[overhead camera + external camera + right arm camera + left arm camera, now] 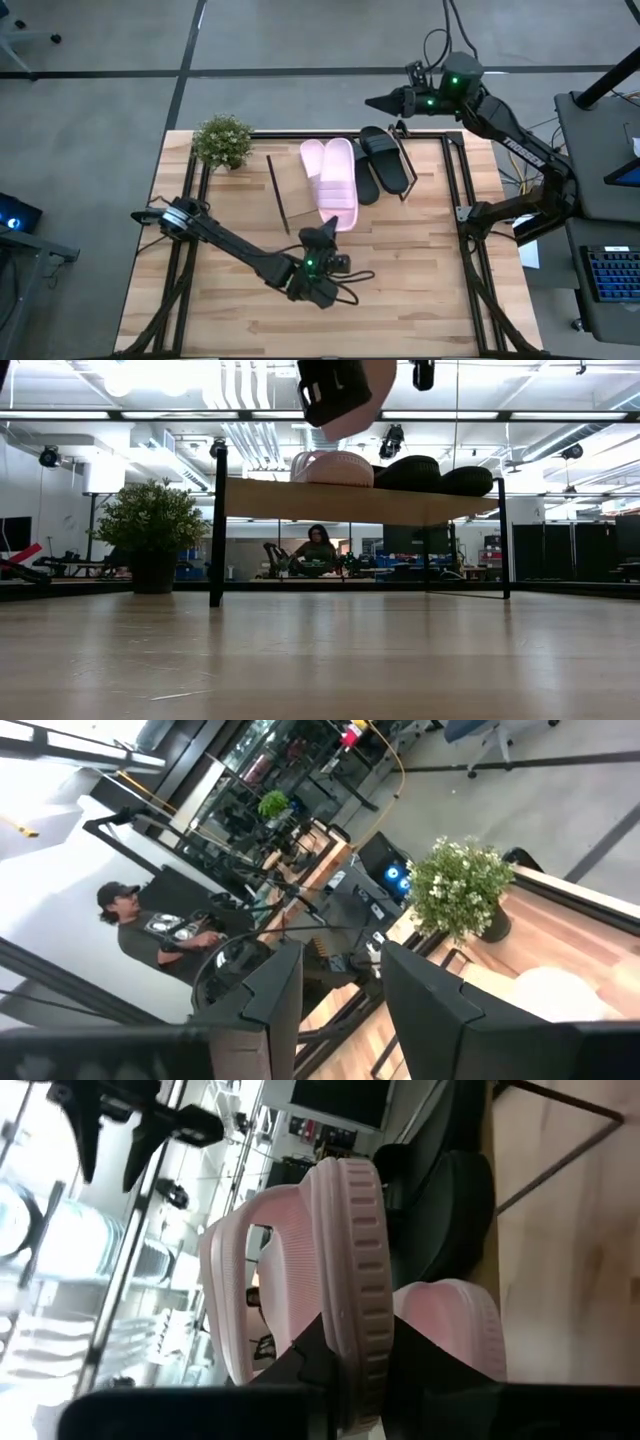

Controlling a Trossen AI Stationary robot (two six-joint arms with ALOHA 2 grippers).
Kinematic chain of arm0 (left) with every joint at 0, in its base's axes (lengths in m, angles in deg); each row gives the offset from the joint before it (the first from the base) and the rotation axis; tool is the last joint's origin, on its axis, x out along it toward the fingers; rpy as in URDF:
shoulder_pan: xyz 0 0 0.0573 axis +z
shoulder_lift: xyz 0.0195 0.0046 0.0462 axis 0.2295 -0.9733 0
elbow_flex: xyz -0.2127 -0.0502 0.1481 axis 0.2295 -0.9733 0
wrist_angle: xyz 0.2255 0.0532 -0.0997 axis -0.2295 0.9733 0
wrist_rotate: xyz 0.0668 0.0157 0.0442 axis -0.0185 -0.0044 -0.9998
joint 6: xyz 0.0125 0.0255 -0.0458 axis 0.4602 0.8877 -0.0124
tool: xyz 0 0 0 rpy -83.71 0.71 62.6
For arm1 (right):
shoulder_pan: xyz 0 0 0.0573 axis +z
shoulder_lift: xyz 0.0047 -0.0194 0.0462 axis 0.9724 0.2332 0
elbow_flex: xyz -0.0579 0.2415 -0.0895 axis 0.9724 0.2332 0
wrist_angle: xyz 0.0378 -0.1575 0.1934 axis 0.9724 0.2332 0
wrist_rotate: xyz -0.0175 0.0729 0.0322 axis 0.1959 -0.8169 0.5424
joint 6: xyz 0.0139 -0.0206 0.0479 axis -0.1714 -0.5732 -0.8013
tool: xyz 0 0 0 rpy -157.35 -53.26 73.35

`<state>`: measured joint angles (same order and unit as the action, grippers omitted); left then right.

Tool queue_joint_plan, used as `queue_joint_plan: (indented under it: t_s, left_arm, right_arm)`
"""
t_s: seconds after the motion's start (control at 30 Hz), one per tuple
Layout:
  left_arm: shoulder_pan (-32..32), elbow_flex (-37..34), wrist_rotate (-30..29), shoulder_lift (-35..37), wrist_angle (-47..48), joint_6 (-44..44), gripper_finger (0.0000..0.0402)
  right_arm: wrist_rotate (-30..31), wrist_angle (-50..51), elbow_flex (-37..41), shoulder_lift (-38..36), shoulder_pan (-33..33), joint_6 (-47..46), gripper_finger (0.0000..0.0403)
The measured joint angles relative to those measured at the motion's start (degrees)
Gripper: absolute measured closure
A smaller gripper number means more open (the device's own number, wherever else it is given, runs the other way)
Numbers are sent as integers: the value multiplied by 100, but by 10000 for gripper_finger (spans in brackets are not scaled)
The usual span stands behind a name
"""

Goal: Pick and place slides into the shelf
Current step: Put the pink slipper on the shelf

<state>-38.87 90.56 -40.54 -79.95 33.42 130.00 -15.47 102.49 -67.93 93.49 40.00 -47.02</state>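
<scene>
My left gripper (322, 238) is shut on one pale pink slide (342, 190) and carries it in the air over the shelf (295, 190); the low view shows it high above the board (300, 500). The other pink slide (335, 468) and both black slides (440, 477) lie on their soles on the slanted board, black ones toward the table's right. In the left wrist view the resting pink slide (450, 1330) and the black pair (440, 1210) show beyond the held one. My right gripper (375, 101) hangs open in the air past the table's far edge, touching nothing. My left gripper pinches the pink slide's sole at the end nearest it (358, 1365), one finger (300, 1370) on the strap side and the other (430, 1365) on the underside. The fingers come from the table's near side. The slide is lifted clear and reaches out over the shelf.
A small potted plant (222, 140) stands at the table's far left corner, left of the shelf. The shelf's black rod frame (217, 525) stands on the tabletop. Bare wood tabletop (420, 280) lies near and right. A person (150, 935) sits beyond the table.
</scene>
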Motion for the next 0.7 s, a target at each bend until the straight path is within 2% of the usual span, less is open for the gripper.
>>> queue_joint_plan:
  t_s: [0.17,0.47,0.7]
  left_arm:
    - [28,-251,-18,11,5,-455,382]
    - [15,-582,-18,50,-1,-147,382]
    - [15,-1181,-20,349,7,-158,382]
  right_arm:
    - [2,36,11,41,0,42,273]
    - [0,29,11,41,0,44,273]
    - [0,52,11,44,0,127,281]
